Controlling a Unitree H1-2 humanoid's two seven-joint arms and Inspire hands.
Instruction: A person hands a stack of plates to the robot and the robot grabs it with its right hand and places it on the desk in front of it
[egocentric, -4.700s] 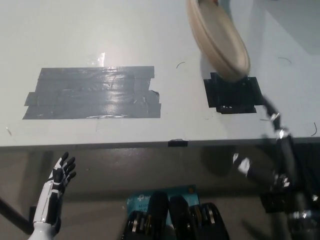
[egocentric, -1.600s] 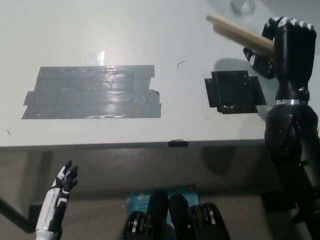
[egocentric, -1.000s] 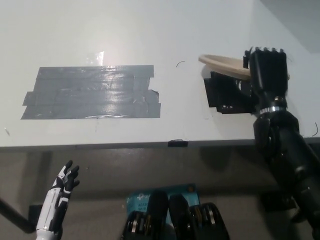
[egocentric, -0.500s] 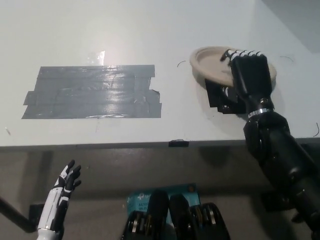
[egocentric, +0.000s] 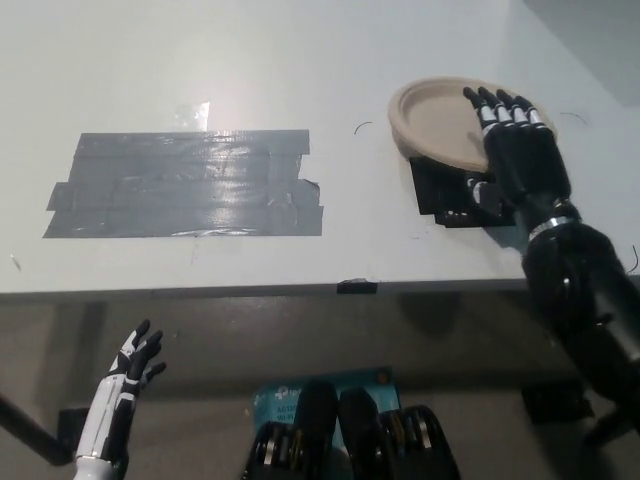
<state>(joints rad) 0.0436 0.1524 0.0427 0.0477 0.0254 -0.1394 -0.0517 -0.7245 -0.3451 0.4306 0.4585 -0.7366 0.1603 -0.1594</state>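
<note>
On the far right of the white bench (egocentric: 300, 60) is the stack of plates (egocentric: 440, 122), tilted and face up, its near edge overlapping a square patch of black tape (egocentric: 445, 198). The plates are round and pale beige, matt like paper or pressed fibre, with a shallow flat well and a raised, rolled rim that casts a thin shadow on the bench at the left; from above they read as one disc, and how many are stacked cannot be told. The black right robot hand (egocentric: 515, 150) lies across the right side of the stack, covering that part of the rim, with the black arm (egocentric: 585, 300) running down to the lower right corner; whether it grips the plates or only rests on them cannot be told. The black tape patch is made of overlapping strips with ragged, stepped edges and a slight gloss. Well apart to the left, a wide patch of grey tape (egocentric: 185, 185) is laid in long horizontal strips, wrinkled and shiny, with a torn right end. A small bit of black tape (egocentric: 357, 287) sits on the bench's front edge. Below the bench at the lower left, the white left robot hand (egocentric: 125, 385) hangs with its dark fingers (egocentric: 143, 345) spread, holding nothing.
</note>
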